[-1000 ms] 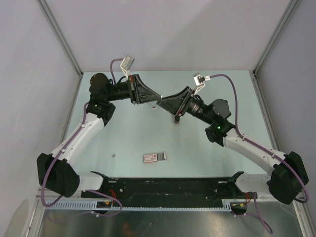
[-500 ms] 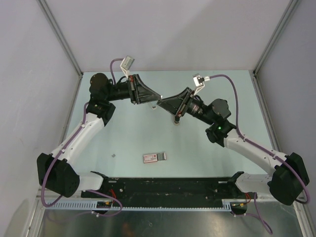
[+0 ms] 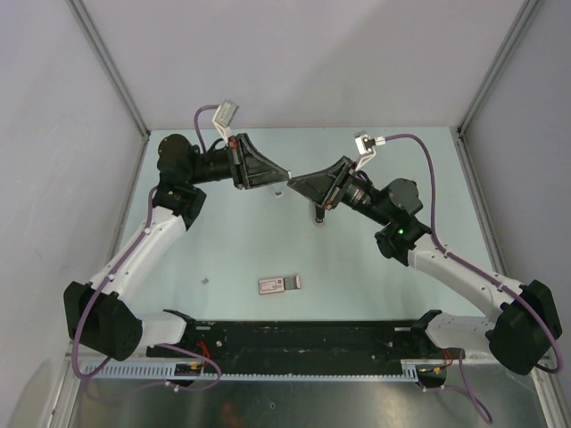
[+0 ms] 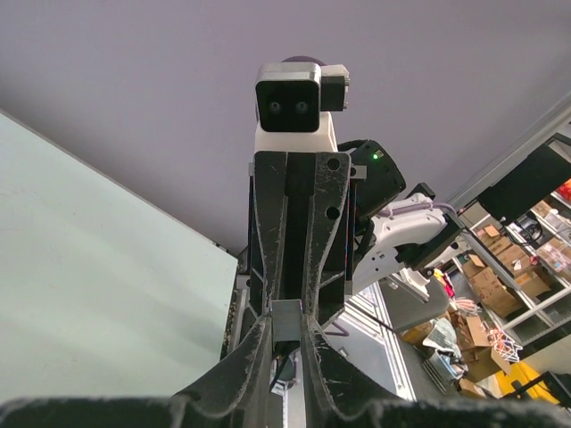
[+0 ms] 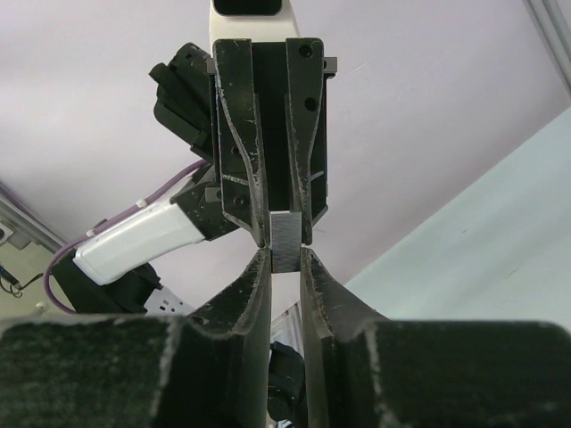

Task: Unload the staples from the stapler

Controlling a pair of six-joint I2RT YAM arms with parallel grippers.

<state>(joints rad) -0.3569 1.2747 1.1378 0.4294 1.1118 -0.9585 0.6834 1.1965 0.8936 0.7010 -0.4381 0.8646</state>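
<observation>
The box of staples, a small flat pink-and-white block with a darker right end, lies on the table near the front, apart from both grippers. My left gripper and right gripper meet tip to tip in the air above the far middle of the table. A small grey ribbed block, like a strip of staples, is pinched between both pairs of fingertips. It also shows in the right wrist view. The left gripper and the right gripper are both shut on it.
A thin dark bar lies on the pale green table below the right gripper. A tiny speck lies left of the box of staples. Grey walls enclose the table; the black base rail runs along the front.
Both grippers, still joined on the grey block, have drawn slightly apart. The box of staples has not moved.
</observation>
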